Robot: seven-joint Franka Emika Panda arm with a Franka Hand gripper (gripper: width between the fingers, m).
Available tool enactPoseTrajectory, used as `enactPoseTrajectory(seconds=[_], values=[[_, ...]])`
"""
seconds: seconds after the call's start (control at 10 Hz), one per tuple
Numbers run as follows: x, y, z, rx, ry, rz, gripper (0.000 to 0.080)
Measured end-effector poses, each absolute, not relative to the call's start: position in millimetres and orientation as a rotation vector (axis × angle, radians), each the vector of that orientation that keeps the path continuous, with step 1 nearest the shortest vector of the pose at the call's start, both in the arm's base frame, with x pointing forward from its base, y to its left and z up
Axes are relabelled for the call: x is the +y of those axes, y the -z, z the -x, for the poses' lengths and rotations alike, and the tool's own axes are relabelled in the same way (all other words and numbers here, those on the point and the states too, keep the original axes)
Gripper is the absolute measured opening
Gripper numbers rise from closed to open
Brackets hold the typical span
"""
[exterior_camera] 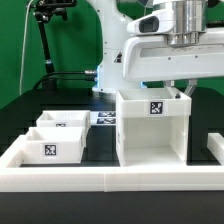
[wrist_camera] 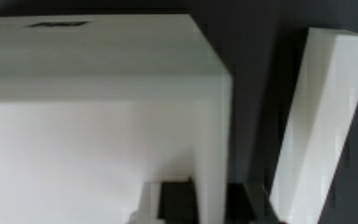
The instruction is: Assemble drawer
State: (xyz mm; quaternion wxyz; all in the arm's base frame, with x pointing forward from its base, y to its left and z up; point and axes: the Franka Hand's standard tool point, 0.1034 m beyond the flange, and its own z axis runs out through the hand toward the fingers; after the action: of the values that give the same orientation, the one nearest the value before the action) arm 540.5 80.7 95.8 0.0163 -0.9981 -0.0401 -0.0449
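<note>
where I am: parked right over the top of the drawer housing (exterior_camera: 152, 125), at its right edge. In my wrist view its flat white top (wrist_camera: 96, 100) fills most of the picture.
jaws: nearly closed, most likely gripping the housing's wall. The exterior view cuts the tips off behind the housing's top edge but my wrist view shows them at the bottom, one on each side of the wall.
task's stuff: the housing stands upright on the bench (exterior_camera: 100, 145) at the exterior view's right, with its open face toward that camera. The two small drawer boxes sit well apart from it on the exterior view's left, the front box (exterior_camera: 50, 150) and the back box (exterior_camera: 63, 122) just beside each other.
other bits: the marker board (exterior_camera: 104, 118) lies flat behind, between the boxes and the housing. A white border rail (exterior_camera: 110, 178) runs round the front, and I think the upright white slab in my wrist view (wrist_camera: 318, 120) is its side.
step, my guess: getting a grip on the housing's top wall to square it up before a drawer goes in.
doing it well: come straight down, straddle one wall only, close slow.
watch out: it's tall, so a sideways nudge could tip it into the rail.
</note>
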Motion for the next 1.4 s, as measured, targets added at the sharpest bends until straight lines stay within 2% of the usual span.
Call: enactPoseTrajectory(seconds=[0.2, 0.6, 0.9, 1.4], values=[[81.9, -95.6, -541.3, -0.107, 0.14, 3.103, 0.0037], [91.5, -97.2, -582.6, -0.017, 0.185, 3.083, 0.0038], [94.1, -98.2, -584.5, 0.049, 0.189, 3.075, 0.0038], [90.1, -103.6, -591.8, 0.532, 0.201, 2.972, 0.0038]])
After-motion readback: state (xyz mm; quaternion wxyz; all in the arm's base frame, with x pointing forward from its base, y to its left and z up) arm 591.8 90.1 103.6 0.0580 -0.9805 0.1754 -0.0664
